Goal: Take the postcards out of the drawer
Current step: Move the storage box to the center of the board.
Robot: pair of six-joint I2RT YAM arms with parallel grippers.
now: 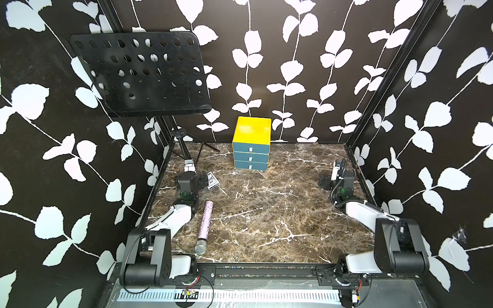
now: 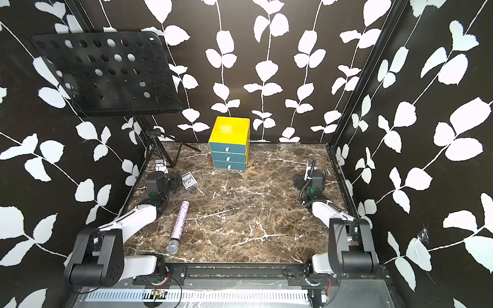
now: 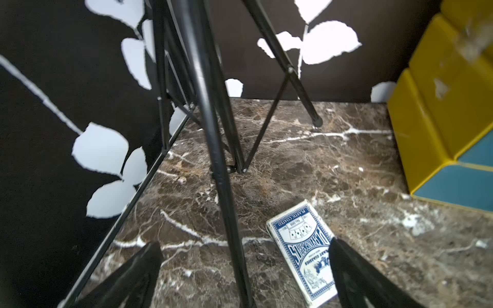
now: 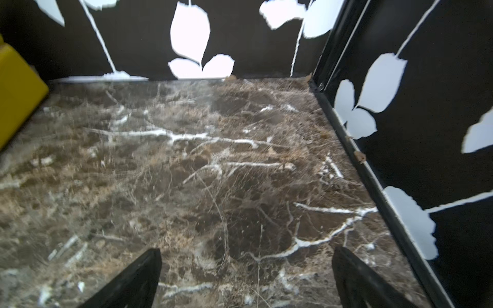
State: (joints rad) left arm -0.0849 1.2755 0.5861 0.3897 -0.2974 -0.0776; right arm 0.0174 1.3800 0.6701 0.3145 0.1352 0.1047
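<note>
A yellow cabinet [image 1: 252, 130] stands at the back middle of the marble table in both top views, with three teal drawer fronts [image 1: 251, 158] all shut, each bearing a small white pull tab. The postcards are hidden. My left gripper [image 1: 204, 182] rests low at the left side, open, fingertips beside a blue-and-white card box [image 3: 301, 248]; nothing lies between its fingers [image 3: 149, 264]. The cabinet's yellow side [image 3: 426, 120] shows in the left wrist view. At the right side my right gripper [image 1: 324, 182] stands open over bare marble [image 4: 245, 250], the cabinet [image 4: 16, 101] off to one edge.
A black perforated music stand [image 1: 138, 77] rises at the back left; its tripod legs [image 3: 213, 120] cross just in front of the left gripper. A glittery pink microphone [image 1: 205, 226] lies at the front left. Patterned walls and black frame rails [image 4: 373, 173] close in the table.
</note>
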